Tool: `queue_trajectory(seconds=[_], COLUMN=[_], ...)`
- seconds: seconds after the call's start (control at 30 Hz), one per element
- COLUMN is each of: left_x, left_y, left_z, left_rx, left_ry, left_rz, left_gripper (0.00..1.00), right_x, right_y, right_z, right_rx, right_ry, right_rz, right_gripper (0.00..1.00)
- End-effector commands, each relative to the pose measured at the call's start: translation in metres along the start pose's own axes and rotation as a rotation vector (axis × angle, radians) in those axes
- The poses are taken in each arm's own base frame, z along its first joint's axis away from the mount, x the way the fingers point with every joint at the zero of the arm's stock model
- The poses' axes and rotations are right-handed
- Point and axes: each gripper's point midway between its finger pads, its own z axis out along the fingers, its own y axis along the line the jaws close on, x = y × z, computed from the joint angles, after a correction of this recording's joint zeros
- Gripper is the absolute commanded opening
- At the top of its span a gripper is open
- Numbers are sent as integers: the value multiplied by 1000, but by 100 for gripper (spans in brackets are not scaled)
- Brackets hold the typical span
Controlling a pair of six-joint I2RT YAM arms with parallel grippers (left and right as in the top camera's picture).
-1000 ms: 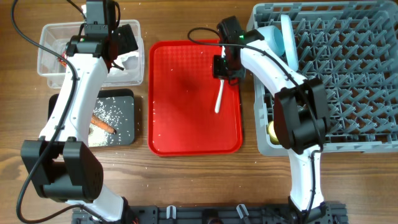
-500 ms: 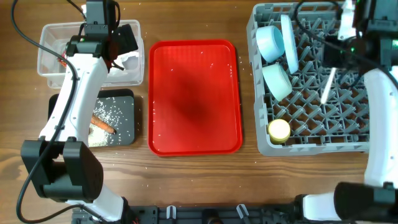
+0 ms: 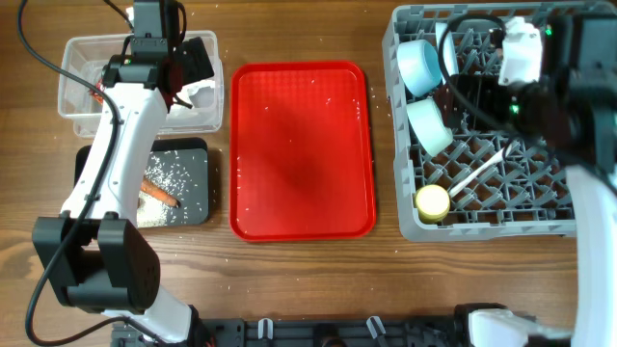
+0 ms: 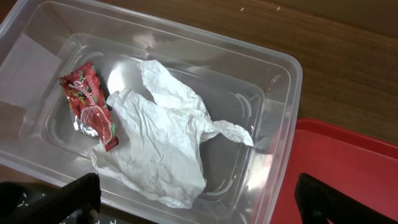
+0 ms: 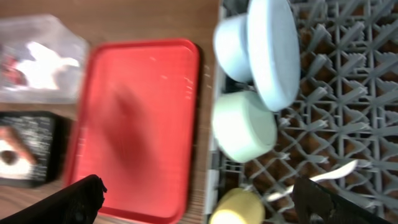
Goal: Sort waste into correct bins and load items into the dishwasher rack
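Note:
The white spoon (image 3: 477, 174) lies loose on the pegs of the grey dishwasher rack (image 3: 578, 217), beside the yellow cup (image 3: 433, 202). Two light blue bowls (image 3: 420, 64) and the plate (image 5: 270, 53) stand at the rack's left side. My right gripper (image 3: 469, 96) hovers open above them with nothing in it; in its own view the spoon (image 5: 317, 180) lies below its fingers. My left gripper (image 4: 199, 205) hangs open over the clear tub (image 4: 273, 155), which holds the napkin (image 4: 161, 137) and the red wrapper (image 4: 90, 106). The black tray (image 3: 188, 149) holds the carrot (image 3: 159, 194) and rice (image 3: 172, 173).
The red serving tray (image 3: 301, 149) sits between the bins and the rack, with only a few rice grains on it. Bare wooden table runs along the front. The left arm stretches from the front left corner up to the tub.
My right gripper carried the spoon from the red tray over to the rack and opened; the spoon now lies on the pegs. The left arm has not moved.

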Motion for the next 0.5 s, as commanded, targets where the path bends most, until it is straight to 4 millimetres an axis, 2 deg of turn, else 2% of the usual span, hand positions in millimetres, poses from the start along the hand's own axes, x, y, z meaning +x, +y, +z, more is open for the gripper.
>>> queue_trajectory(seconds=[0.0, 0.17, 0.33, 0.47], left_x=[-6, -6, -6, -6], left_y=[4, 4, 4, 4], left_z=[-5, -5, -5, -5], left_rx=[-15, -15, -15, -15], left_ry=[-22, -22, -22, -22], left_rz=[-1, -1, -1, -1], left_gripper=[100, 100, 100, 100], right_x=[-1, -11, -24, -41], right_y=[14, 7, 9, 10], right_z=[-29, -33, -32, -29], right_rx=[-43, 3, -1, -9], right_ry=[-70, -120, -175, -355], right_rz=[90, 40, -19, -116], right_gripper=[100, 100, 100, 100])
